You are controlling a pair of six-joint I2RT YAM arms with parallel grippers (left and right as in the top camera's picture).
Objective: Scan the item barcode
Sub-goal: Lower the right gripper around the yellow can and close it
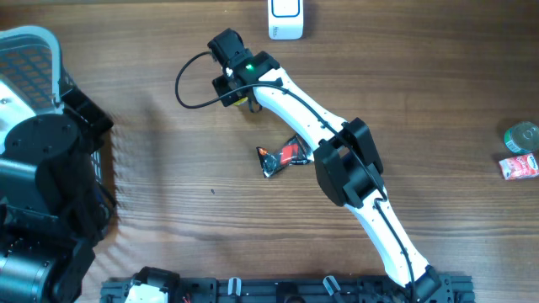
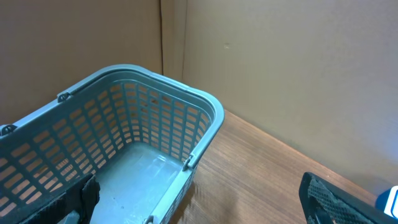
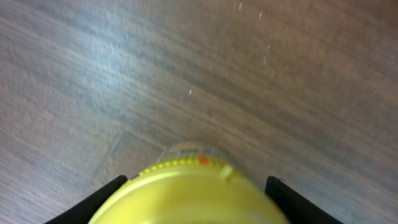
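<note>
Yellow round-topped item (image 3: 186,186), blurred, sits inside right pincer (image 3: 196,198), grip cannot tell; left pincer (image 2: 202,202) spread wide.

Your item (image 3: 189,199) is yellow and rounded, with a small orange mark near its rim, low over the wood between the right gripper's closing fingers.

Basket (image 1: 42,35) at the left edge, scanner (image 1: 286,18) at the far edge, a packet (image 1: 282,156) in the middle, a can (image 1: 524,136) just behind a pouch (image 1: 520,167) at the right edge.
</note>
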